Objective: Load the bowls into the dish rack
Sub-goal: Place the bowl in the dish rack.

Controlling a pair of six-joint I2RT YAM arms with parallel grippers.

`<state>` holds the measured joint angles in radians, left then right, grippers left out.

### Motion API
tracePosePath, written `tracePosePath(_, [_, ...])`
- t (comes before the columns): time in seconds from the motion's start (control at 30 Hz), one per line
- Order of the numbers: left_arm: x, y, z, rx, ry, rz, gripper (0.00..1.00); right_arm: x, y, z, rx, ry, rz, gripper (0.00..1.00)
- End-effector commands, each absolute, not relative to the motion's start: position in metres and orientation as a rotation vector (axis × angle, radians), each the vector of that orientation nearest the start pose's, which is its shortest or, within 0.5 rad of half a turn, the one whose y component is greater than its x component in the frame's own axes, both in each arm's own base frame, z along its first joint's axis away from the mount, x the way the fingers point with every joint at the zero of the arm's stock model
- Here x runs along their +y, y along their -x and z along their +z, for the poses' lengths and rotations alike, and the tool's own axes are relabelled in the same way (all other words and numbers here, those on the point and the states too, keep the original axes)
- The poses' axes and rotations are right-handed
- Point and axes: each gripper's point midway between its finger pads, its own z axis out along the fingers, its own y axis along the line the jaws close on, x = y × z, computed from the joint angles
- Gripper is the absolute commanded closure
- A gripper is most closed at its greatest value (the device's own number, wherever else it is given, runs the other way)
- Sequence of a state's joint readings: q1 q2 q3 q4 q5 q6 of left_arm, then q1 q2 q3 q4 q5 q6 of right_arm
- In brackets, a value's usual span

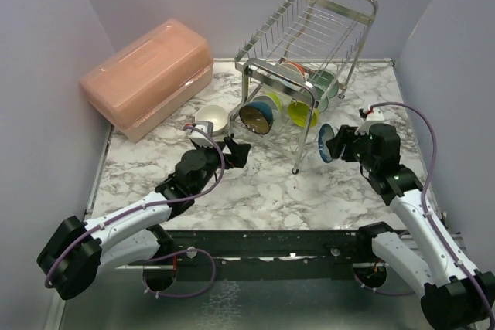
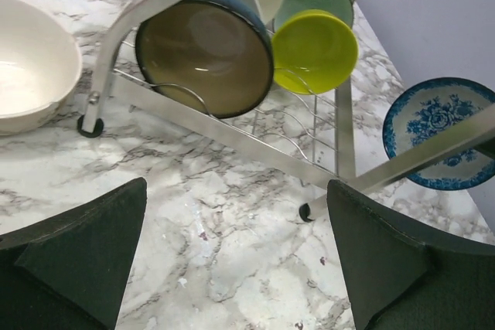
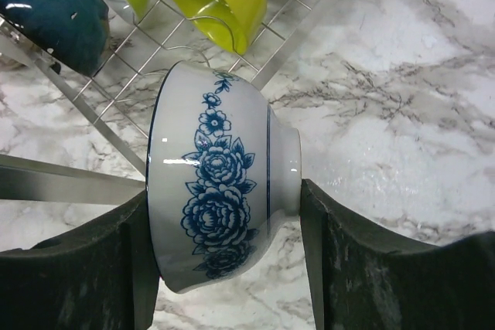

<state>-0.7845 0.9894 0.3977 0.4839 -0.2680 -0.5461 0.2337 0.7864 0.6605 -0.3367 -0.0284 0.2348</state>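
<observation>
The steel dish rack (image 1: 309, 28) stands at the back centre, with a teal bowl (image 1: 257, 114), a lime bowl (image 1: 303, 113) and mint green bowls (image 1: 323, 83) on edge in its lower tier. My right gripper (image 1: 334, 143) is shut on a blue-and-white patterned bowl (image 3: 220, 191), held on its side just right of the rack's front leg, one finger on the rim, the other on the foot. My left gripper (image 2: 236, 256) is open over bare marble in front of the rack. A cream bowl (image 1: 211, 120) sits on the table left of the rack.
A pink plastic lidded box (image 1: 147, 75) lies at the back left. Purple walls close in the table on three sides. The rack's front foot (image 2: 305, 212) stands close to my left gripper's right finger.
</observation>
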Motion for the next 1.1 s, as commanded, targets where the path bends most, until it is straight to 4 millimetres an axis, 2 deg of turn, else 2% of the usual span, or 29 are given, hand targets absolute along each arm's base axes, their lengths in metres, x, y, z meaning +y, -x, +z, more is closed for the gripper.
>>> tracePosePath(0.0, [-0.227, -0.273, 0.183, 1.775, 0.046, -0.801, 0.01, 0.092, -0.306, 0.218, 1.834, 0.174, 0.315, 1.00])
tracePosePath(0.17, [-0.220, -0.274, 0.180, 1.781, 0.064, -0.781, 0.01, 0.102, -0.323, 0.238, 1.711, 0.273, 0.311, 1.00])
tracePosePath(0.3, [-0.217, -0.273, 0.176, 1.793, 0.079, -0.774, 0.01, 0.115, -0.334, 0.243, 1.660, 0.335, 0.346, 1.00])
tracePosePath(0.53, [-0.213, -0.273, 0.176, 1.793, 0.113, -0.775, 0.01, 0.130, -0.352, 0.221, 1.626, 0.480, 0.346, 1.00])
tracePosePath(0.8, [-0.202, -0.270, 0.177, 1.783, 0.129, -0.745, 0.02, 0.139, -0.361, 0.207, 1.538, 0.594, 0.318, 0.99])
tracePosePath(1.07, [-0.203, -0.269, 0.173, 1.793, 0.141, -0.756, 0.02, 0.141, -0.373, 0.197, 1.542, 0.592, 0.318, 1.00])
